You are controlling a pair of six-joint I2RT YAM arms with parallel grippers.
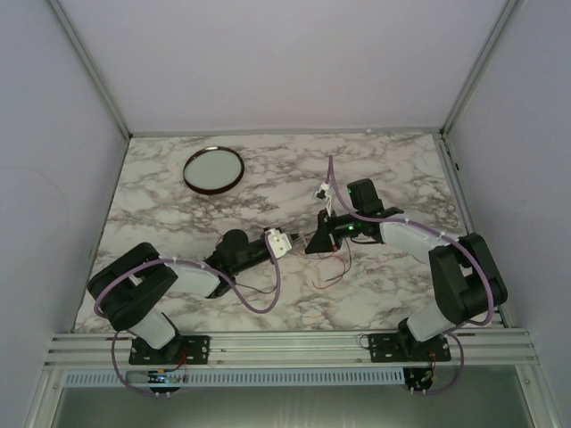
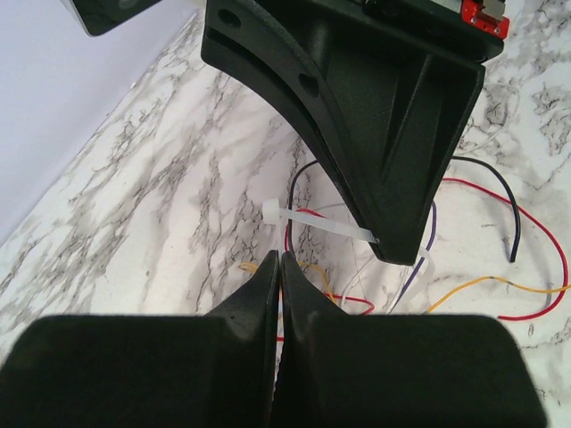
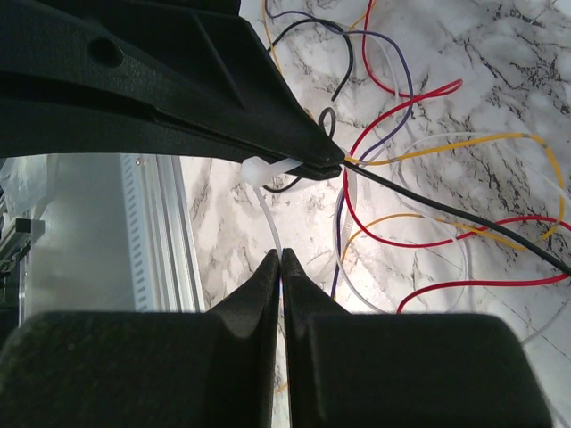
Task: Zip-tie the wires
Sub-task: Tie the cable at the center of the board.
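The wires lie in a loose tangle on the marble at mid-table: red, black, orange, purple and white strands. My two grippers meet tip to tip just left of them. My left gripper is shut, with red and black strands running into its tips. In the right wrist view its tip sits beside the white zip tie's head. My right gripper is shut on the zip tie's strap. The left wrist view shows the strap stretched from the head to that gripper's tip.
A round dark-rimmed dish sits at the back left of the marble table. Lilac cables loop along both arms. An aluminium rail runs along the near edge. Pale walls enclose the left, right and back.
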